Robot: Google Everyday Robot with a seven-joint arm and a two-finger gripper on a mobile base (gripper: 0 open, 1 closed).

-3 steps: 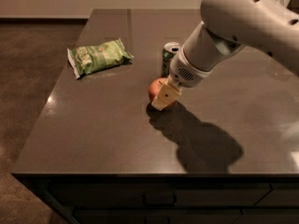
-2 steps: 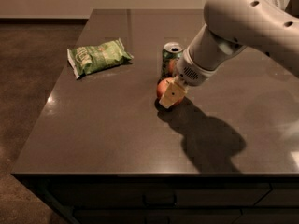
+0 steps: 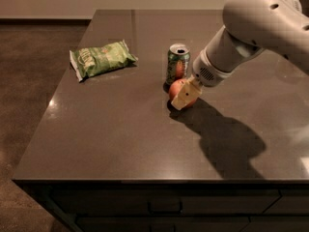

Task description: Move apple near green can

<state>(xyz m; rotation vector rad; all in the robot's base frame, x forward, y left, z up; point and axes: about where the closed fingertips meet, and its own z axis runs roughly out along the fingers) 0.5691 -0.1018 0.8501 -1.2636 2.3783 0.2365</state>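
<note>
Gripper [image 3: 183,97] low over the middle of the dark table [image 3: 111,134], opening around the apple [image 3: 176,87] and reaching in from the right at the end of the pale, bulky arm [image 3: 256,28]. One tan finger [image 3: 187,99] laid slantwise across the near right side of the fruit; the other hidden behind it.

Apple just in front of the green can [image 3: 177,65], slightly to the can's right, so close that no gap can be made out between them; touching or not, impossible to tell. Round, red with a yellowish flush, no long axis to speak of, stem out of sight, so no saying which way up. Resting on the tabletop or held a hair above it: cannot tell, with only a dark shadow underneath.

Can upright, long axis vertical, silver top and pull-tab opening facing up, a red patch on its side towards the apple.

Crinkled green chip bag [image 3: 101,58] flat on the table, well apart to the left, long axis running from near left to far right.

Broad shadow [image 3: 224,141] of the arm spread over the table, in front and to the right of the apple.
</note>
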